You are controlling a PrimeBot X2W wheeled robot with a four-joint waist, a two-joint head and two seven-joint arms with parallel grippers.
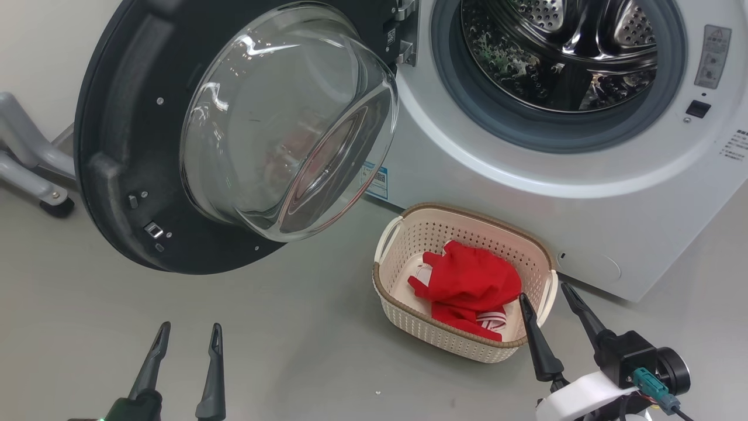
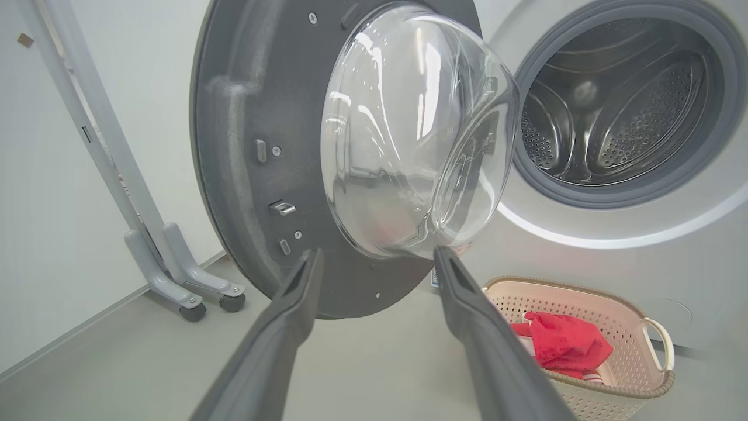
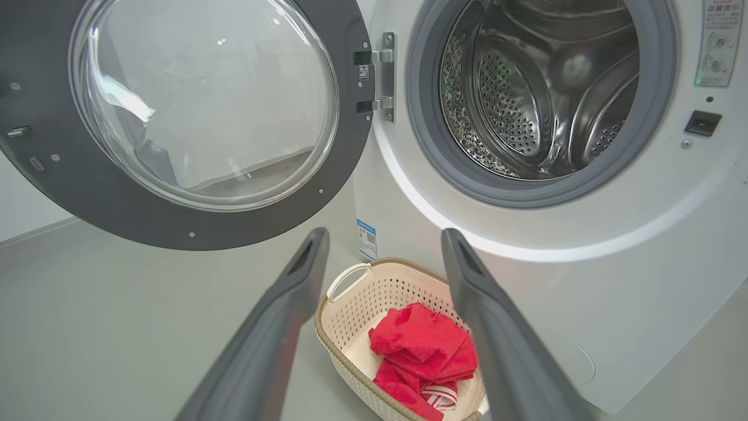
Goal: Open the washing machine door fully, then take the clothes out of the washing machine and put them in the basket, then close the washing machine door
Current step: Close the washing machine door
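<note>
**Clothes in the basket, door swung wide, both hands released**

Your red clothes [image 1: 467,283] lie bunched inside the basket [image 1: 444,339], with a white-striped fold showing at the near side. The cream basket sits on the grey floor [image 1: 263,362], just in front of the washing machine [image 1: 467,152] and below the left part of its round opening. A small blue sticker [image 1: 378,182] shows on the machine's front, just behind the basket.

Above it, you can see the grey rubber ring [image 1: 526,131] framing the steel perforated drum [image 1: 555,52]. The washing machine door [image 1: 117,146] stands swung out on its hinge at the machine's left. Its inner face is turned toward you and its clear glass bowl [image 1: 280,128] bulges forward.

Your right hand [image 1: 543,290] is released, fingers spread and grasping nothing. Its tips are just beside the basket's right handle, and one dark finger crosses the basket's near right corner in the head view.

Your left hand [image 1: 191,325] is released too, fingers apart and holding nothing. It hangs over bare floor, well apart from the basket and below the door. In the left wrist view its fingers point up toward the lower edge of the glass bowl.

A grey wheeled stand [image 1: 29,169] sits by the wall to the door's left.
</note>
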